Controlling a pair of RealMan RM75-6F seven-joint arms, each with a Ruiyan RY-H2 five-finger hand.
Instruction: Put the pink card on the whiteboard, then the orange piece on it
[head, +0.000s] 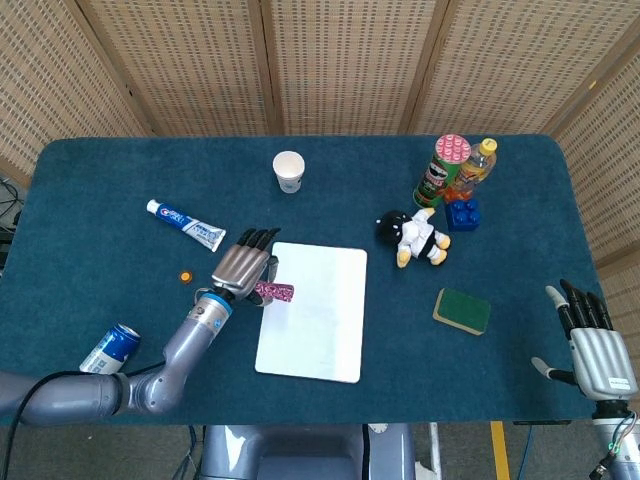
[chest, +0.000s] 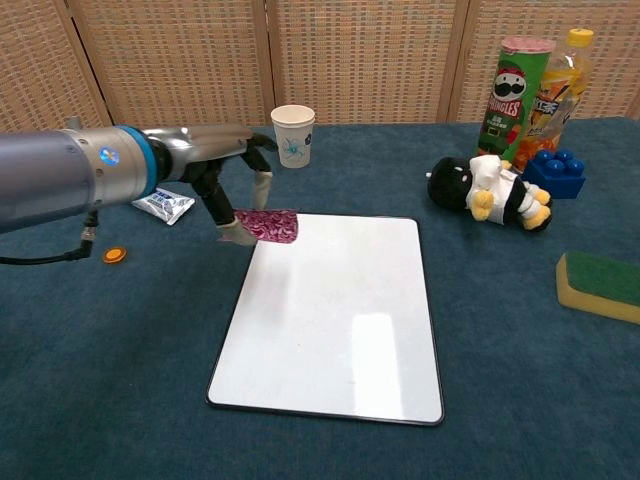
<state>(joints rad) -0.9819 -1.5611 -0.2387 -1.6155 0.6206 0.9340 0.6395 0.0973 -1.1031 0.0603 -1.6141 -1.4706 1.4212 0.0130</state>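
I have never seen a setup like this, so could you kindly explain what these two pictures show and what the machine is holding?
It is a two-armed robot at a table covered in dark blue cloth. One picture looks down from its head, the other looks forward from its chest. The left robot hand holds a pink patterned card over the far-left part of the flat white rectangular whiteboard. The right robot hand waits, open, at the table's edge. A small orange round piece lies on the cloth to the left. Also there: a toothpaste tube, paper cup, plush toy and green sponge.
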